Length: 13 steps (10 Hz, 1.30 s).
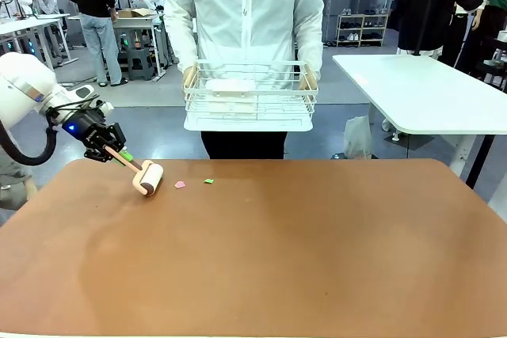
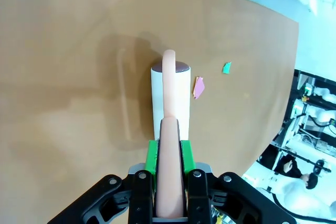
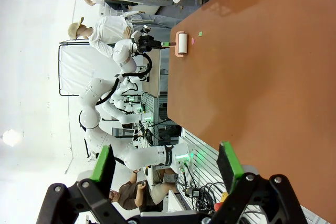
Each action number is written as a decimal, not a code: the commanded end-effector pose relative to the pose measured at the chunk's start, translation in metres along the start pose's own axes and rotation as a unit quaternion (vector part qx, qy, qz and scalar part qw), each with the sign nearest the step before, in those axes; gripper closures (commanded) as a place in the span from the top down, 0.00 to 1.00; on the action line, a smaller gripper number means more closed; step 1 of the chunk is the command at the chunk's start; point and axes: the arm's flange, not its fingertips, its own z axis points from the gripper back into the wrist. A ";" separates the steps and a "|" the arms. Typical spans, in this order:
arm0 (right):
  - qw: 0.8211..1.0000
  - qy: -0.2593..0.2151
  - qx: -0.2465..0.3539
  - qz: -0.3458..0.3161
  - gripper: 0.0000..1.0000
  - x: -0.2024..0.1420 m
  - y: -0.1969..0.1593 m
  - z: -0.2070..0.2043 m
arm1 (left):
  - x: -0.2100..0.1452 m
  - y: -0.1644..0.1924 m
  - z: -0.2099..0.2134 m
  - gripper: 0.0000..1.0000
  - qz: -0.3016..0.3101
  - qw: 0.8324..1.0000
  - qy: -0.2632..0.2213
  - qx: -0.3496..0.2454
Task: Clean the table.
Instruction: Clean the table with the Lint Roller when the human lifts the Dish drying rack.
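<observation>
Gripping the peach handle of the lint roller (image 1: 148,177) with my left end effector (image 1: 111,152), jaws clamped tight on it, I have the white drum seemingly resting on the reddish-brown tabletop (image 1: 277,259), which spreads between me and the person holding a wire basket (image 1: 249,63). I judge the pick-up step is in hand: 2 scraps lie beside the drum, the pink scrap (image 1: 180,184) nearest and the green scrap (image 1: 209,181) just past it. Next I should roll sideways over both, drum flat and pressed. My right end effector (image 3: 167,166) is wide open and empty.
</observation>
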 end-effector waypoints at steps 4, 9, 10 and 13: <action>1.000 -0.002 0.003 0.004 1.00 0.000 0.002 0.001 | -0.023 -0.010 -0.080 0.21 0.021 1.000 0.008 0.000; 1.000 -0.002 0.003 0.004 1.00 0.000 0.002 0.001 | -0.040 -0.057 -0.145 0.21 -0.004 1.000 0.012 -0.019; 1.000 -0.002 0.003 0.004 1.00 0.000 0.002 0.001 | -0.049 -0.065 -0.159 0.21 -0.009 1.000 0.023 -0.013; 1.000 -0.002 0.003 0.004 1.00 0.000 0.002 0.001 | -0.054 -0.090 -0.181 0.21 -0.001 0.999 0.026 -0.018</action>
